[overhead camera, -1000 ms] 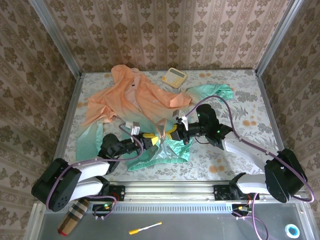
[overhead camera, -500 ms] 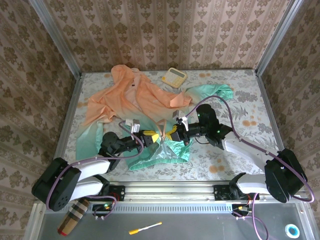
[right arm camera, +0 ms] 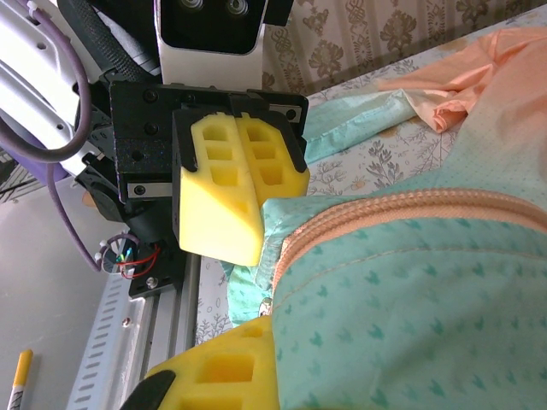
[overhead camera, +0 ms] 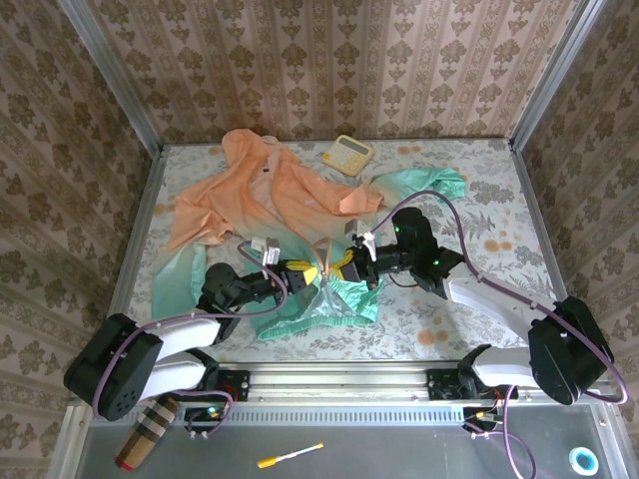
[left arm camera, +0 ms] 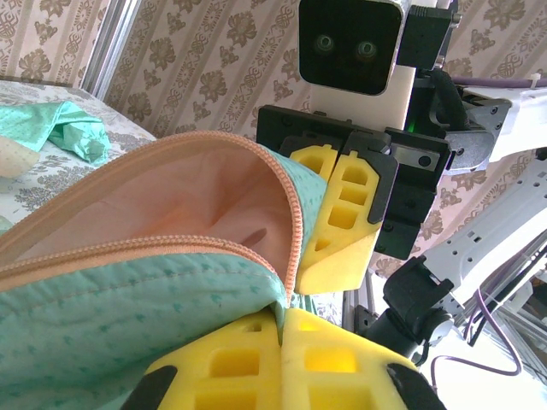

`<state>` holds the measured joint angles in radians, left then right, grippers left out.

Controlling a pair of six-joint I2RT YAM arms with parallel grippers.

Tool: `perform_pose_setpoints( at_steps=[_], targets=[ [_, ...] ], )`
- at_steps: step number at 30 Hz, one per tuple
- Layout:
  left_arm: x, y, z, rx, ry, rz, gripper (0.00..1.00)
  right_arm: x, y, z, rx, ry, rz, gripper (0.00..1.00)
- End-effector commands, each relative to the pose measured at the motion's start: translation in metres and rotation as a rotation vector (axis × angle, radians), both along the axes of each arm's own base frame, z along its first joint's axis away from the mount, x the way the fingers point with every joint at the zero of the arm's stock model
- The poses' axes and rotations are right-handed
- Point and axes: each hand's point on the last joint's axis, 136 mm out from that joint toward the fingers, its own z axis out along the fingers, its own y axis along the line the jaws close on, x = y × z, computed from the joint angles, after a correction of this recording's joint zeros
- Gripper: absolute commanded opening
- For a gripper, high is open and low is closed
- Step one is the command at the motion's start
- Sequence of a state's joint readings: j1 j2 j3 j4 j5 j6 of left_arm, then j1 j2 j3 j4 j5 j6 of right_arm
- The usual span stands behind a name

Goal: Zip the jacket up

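Wallpapered walls w/ a damask print box in 3 sides of 1 table, which has a floral cover. 1 jacket lies spread on it from approx. 11 o'clock to centre: peach-orange top half at the back, mint-teal bottom half toward 6 o'clock. 1 teal sleeve end reaches out to 2 o'clock, and another teal part trails down the 9 o'clock side. 1 small yellow calculator sits at 12 o'clock, just beside the jacket's far edge.

2 arms meet mid-table at the hem. Left gripper is at the 9 o'clock side of right gripper; the 2 are near each other, yellow tips facing.

Left wrist cam: left gripper is clenched, its 2 yellow fingers pressed together w/ teal fabric pinched at the tips. 1 orange zipper curves along the open edge, pink lining showing inside. Right gripper faces it, fingers pressed together, right by the zipper's lower end.

Right wrist cam: right gripper shows 1 yellow finger at 6 o'clock, teal cloth running into it, so it looks clamped on the jacket's hem. Zipper tape runs off to 3 o'clock. Left gripper is opposite, fingers together, cloth at its tip.

Front ledge: 1 yellow pen at 6 o'clock, 1 tape roll at 4 o'clock, 1 plaid cylinder at 7 o'clock.
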<state>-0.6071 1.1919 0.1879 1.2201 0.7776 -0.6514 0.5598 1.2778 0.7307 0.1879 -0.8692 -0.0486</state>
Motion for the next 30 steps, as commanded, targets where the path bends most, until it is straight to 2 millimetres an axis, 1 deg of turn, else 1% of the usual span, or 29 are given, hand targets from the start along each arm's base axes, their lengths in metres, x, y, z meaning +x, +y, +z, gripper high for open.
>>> perform_pose_setpoints(
  at_steps=[1, 13, 21, 30],
  targets=[
    [-0.004, 0.000, 0.008, -0.026, -0.030, -0.012, 0.00, -0.003, 0.001, 0.017, 0.048, -0.052, 0.024, 0.00],
    [-0.008, 0.001, 0.004, -0.022, -0.022, -0.009, 0.00, -0.004, 0.000, 0.020, 0.056, -0.054, 0.023, 0.00],
    [-0.012, 0.001, 0.005, -0.028, -0.021, -0.012, 0.00, -0.003, -0.002, 0.024, 0.064, -0.073, 0.003, 0.00],
    [-0.018, 0.001, 0.010, -0.045, -0.023, -0.021, 0.00, 0.002, -0.005, 0.026, 0.059, -0.091, -0.045, 0.00]
  ],
)
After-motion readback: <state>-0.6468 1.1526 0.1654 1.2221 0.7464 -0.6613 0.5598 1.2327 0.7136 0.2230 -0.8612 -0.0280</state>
